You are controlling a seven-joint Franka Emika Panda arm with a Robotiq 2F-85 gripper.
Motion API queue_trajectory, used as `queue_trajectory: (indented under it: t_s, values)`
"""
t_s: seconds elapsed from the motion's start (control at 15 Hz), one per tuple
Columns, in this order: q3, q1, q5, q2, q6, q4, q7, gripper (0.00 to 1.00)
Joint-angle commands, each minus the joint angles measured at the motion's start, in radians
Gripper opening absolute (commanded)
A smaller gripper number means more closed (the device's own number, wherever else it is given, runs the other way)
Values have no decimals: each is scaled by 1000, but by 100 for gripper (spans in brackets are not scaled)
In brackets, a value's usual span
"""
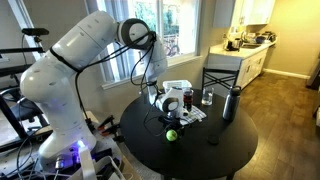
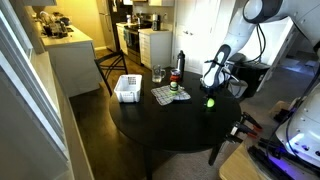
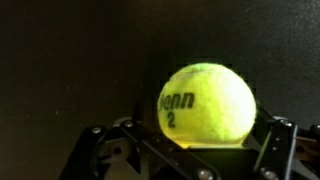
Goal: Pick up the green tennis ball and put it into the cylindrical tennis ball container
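Dark red and short, the can (image 1: 189, 99) stands upright on a checked mat (image 2: 163, 97) toward the far side of the round black table (image 1: 190, 160). We cannot see over its rim, so we cannot say what is in it. Near it stand a clear glass (image 1: 208, 97), a taller dark bottle (image 1: 231, 103) and a white basket (image 2: 127, 88). At this size we cannot make out what any of them holds.

The ball (image 3: 207, 103), bright yellow-green with dark lettering, is not in the can. In both exterior views it lies on the bare tabletop, in front of the mat and a little apart from the can.

The gripper (image 1: 170, 124) hangs right over the ball, pointing down. In the wrist view its fingers (image 3: 281, 140) are spread wide on either side of the ball. One finger is close beside it, and the other has a clear gap, so we see nothing clamped.

Between ball and can lie only the mat's edge, a small green-and-black object on the mat and bare table. The bottle, glass and basket stand beside and behind the can.
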Motion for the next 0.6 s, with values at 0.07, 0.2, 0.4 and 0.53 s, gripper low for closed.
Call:
queue_trajectory:
  t_s: [0.07, 0.2, 0.4, 0.53]
  values:
    - [-3, 0, -22, -42, 53, -45, -39, 60]
    - [-1, -1, -22, -43, 55, -45, -47, 47]
    - [1, -2, -22, -45, 53, -45, -50, 27]
    - [1, -1, -22, -45, 52, -44, -51, 13]
